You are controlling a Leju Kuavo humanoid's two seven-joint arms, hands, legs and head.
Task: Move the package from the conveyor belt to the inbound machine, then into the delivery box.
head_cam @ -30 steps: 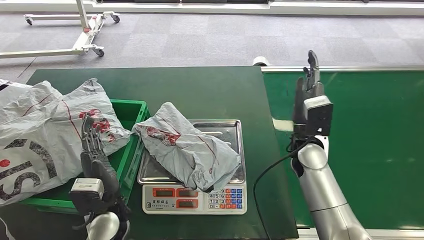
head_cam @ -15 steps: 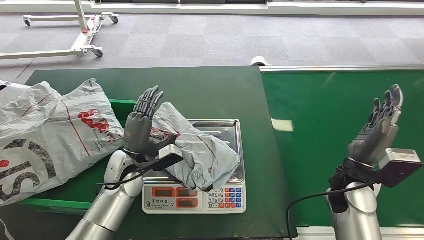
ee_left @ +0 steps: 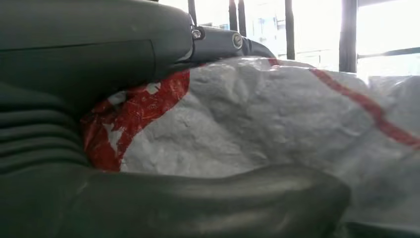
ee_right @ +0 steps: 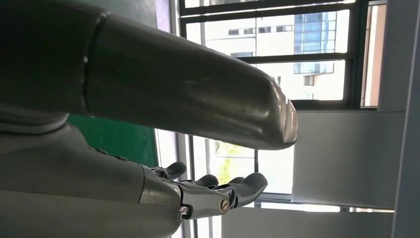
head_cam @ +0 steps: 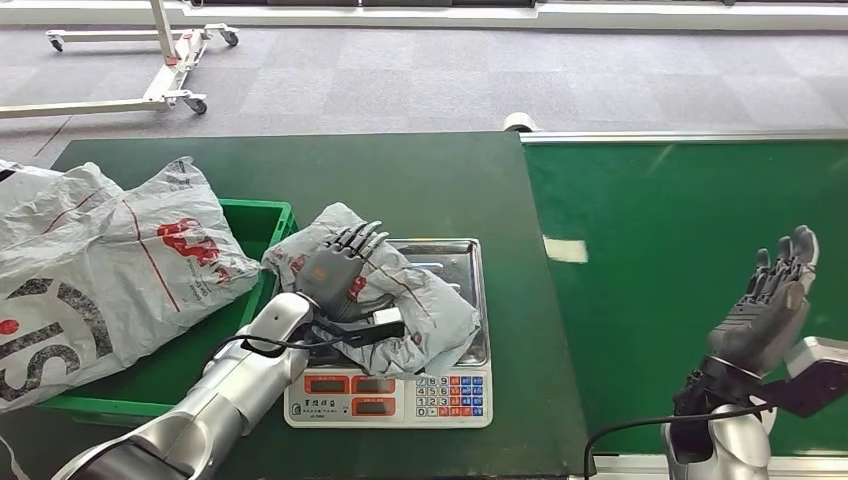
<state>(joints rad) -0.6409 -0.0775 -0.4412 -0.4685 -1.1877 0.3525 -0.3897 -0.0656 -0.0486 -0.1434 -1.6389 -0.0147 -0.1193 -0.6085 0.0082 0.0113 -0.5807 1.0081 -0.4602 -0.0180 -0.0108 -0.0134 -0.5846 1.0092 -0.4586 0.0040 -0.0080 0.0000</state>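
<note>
The grey package, a crumpled poly mailer with red print, lies on the steel tray of the weighing scale near the middle of the dark green worktop. The left hand rests on the package's left part, fingers spread over the top; the left wrist view shows the thumb against the plastic, but I cannot tell whether the grip is closed. Left of the scale, a green crate holds large grey bags. The right hand is raised over the green conveyor belt, fingers apart and holding nothing.
</note>
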